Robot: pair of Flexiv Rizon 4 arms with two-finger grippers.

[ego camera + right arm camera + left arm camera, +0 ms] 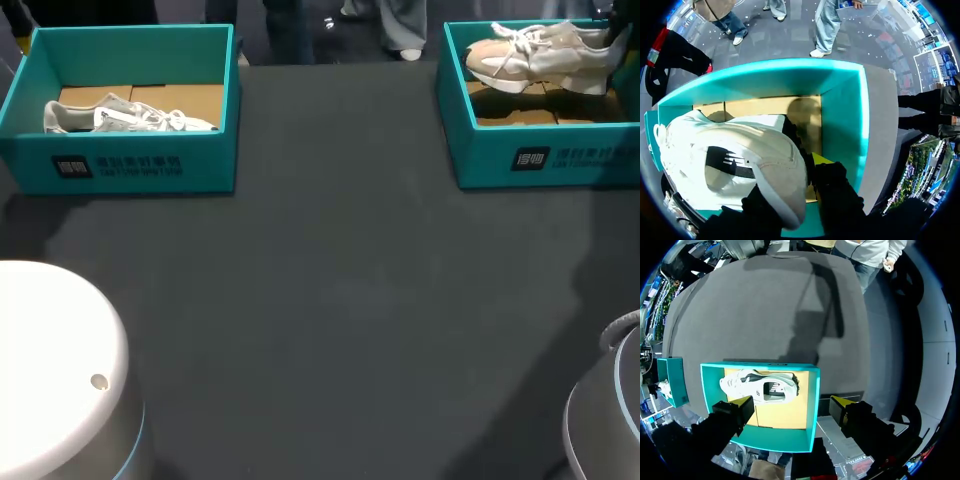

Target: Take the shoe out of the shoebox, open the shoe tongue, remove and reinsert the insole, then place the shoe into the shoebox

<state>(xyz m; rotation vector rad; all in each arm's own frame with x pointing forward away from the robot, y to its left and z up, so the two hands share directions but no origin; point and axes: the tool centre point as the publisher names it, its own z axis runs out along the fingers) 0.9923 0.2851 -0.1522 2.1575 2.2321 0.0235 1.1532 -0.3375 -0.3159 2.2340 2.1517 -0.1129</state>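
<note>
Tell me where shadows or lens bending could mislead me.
Head view: the right shoe throws a shadow inside the right box. Left wrist view: an arm shadow crosses the table, whose edge looks curved. Right wrist view: the shoe hides much of the right pincer.

Dim light on the dark table [330, 300], a long soft shadow stretching beyond the teal shoebox [813, 402], the white shoe [715, 150] brightly lit.

Open tabletop [330, 300] between left shoebox [140, 165] and right shoebox [480, 160].
</note>
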